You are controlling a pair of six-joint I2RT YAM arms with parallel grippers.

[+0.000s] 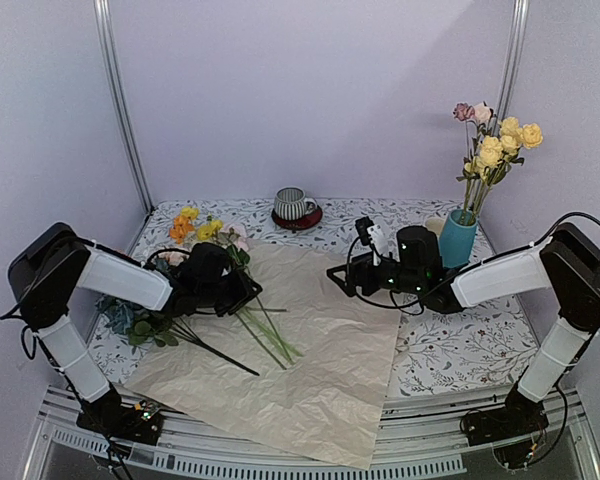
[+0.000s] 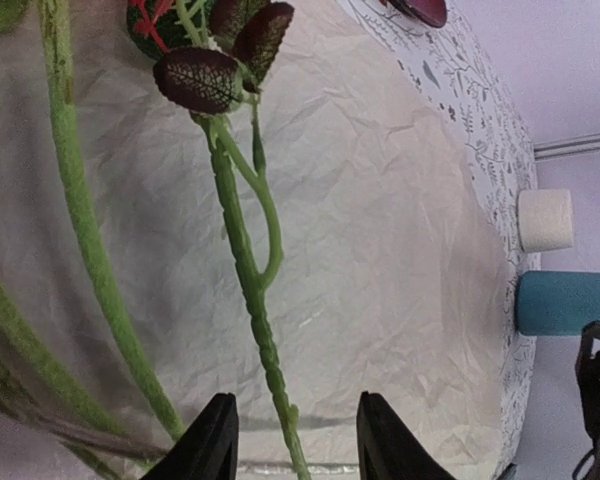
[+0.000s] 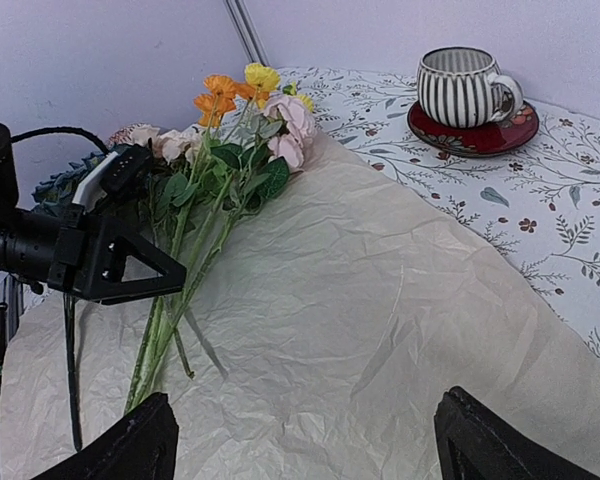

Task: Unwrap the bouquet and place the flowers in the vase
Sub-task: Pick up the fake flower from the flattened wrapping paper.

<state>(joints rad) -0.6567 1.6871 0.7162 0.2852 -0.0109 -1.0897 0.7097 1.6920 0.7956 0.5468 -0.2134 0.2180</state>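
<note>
The bouquet is undone: its peach paper (image 1: 310,340) lies spread flat on the table, and loose flowers (image 1: 215,235) rest on its left edge, their stems (image 1: 265,335) pointing toward me. My left gripper (image 1: 248,292) hovers low over those stems. In the left wrist view its jaws (image 2: 295,440) stand apart around one green stem (image 2: 265,350) without touching it. My right gripper (image 1: 348,258) hangs wide open over the paper's right side, holding nothing. The teal vase (image 1: 458,238) stands at the back right with yellow and pink flowers (image 1: 500,145) in it.
A striped cup (image 3: 465,85) sits on a red saucer (image 3: 480,138) at the back centre. A cream mug (image 2: 546,220) stands beside the vase (image 2: 565,303). Dark leafy sprigs (image 1: 130,322) lie left of the paper. White walls close in on three sides.
</note>
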